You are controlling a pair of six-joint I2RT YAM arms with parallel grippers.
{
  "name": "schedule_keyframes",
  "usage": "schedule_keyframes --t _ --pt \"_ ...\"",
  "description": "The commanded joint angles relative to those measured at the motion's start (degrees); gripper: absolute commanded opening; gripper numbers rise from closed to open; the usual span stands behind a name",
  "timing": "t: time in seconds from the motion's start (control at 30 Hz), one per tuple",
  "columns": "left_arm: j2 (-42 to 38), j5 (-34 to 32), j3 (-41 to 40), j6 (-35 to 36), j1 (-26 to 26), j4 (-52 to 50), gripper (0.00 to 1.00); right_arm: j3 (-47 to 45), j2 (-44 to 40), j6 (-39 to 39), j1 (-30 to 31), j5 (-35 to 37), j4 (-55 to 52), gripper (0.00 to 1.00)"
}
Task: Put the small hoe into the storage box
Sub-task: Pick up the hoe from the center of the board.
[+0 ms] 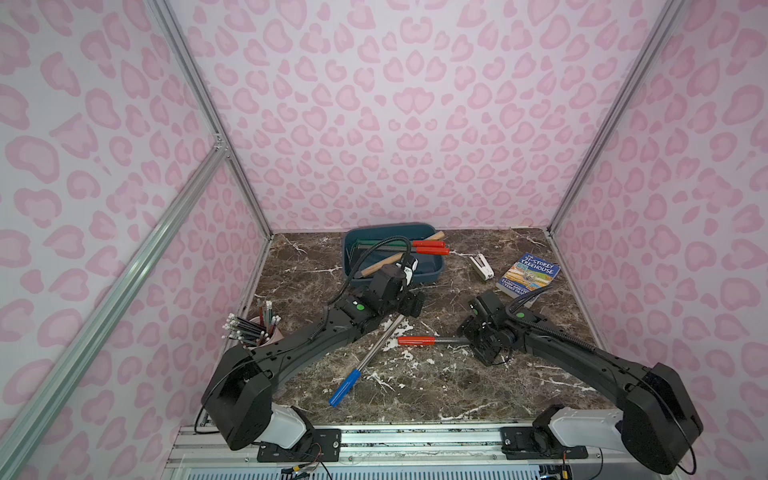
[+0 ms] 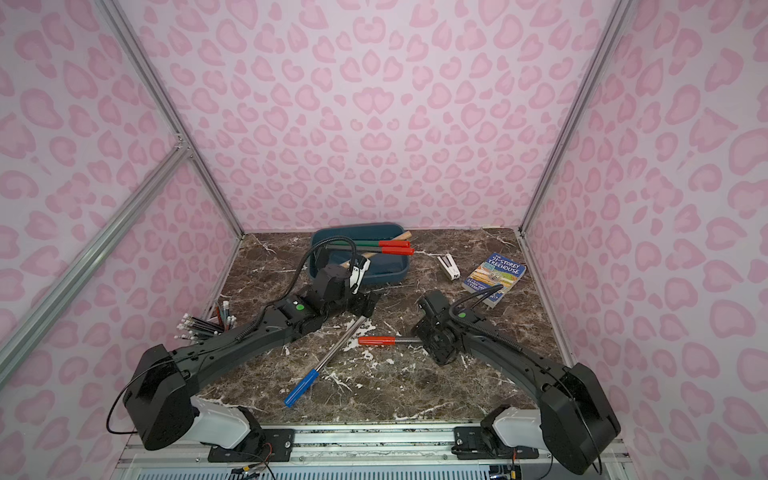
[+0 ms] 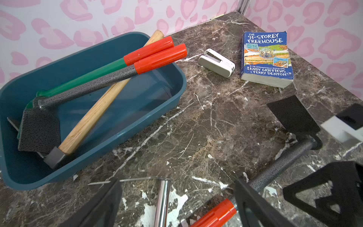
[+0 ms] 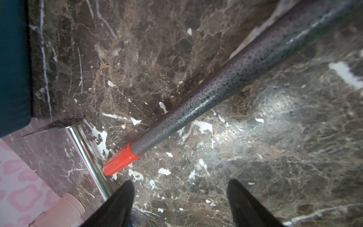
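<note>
Small hoe lies flat on the marble, short of the storage box. My right pincer hangs over its speckled shaft, jaws apart, empty; my left pincer gapes above the chrome-shafted tool. Likely trouble: the round shaft rolls from an off-centre bite, or the long handle fouls the tools crowding the box.

Left claw, right claw (both spread)

Soft, even overhead light fills both top views, leaving only faint shadows on the table; wide-angle stretch shows at the edges. In the right wrist view, white glare washes the marble ahead of the jaws. The hoe softens farthest from them, and the right gripper itself is out of focus.
</note>
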Motion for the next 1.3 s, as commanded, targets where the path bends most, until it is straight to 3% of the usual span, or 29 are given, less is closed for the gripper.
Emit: schedule_keyframes --t 0.0,0.3,0.53,0.8,1.27 --pt "-0.49 -0.14 -0.11 0.23 -0.05 0.14 0.93 0.43 1.56 3.86 0.65 1.84 -0.58 0.76" --pt "-1.44 -0.23 -1.07 0.24 -0.06 0.03 0.93 0.69 4.77 7.53 0.73 5.72 -1.42 0.67" --pt "-1.79 0.04 -1.59 0.07 -0.06 -0.05 0.92 3.23 9.04 7.17 -0.21 7.36 -1.53 0.65" --pt "-1.19 0.52 -1.79 0.07 -0.05 -0.03 0.92 8.57 16.65 5.72 -1.40 9.14 -4.49 0.64" --pt "-0.18 0.74 -1.70 0.59 -0.06 0.14 0.92 10.09 19.68 -0.20 -5.17 14.72 -1.80 0.69"
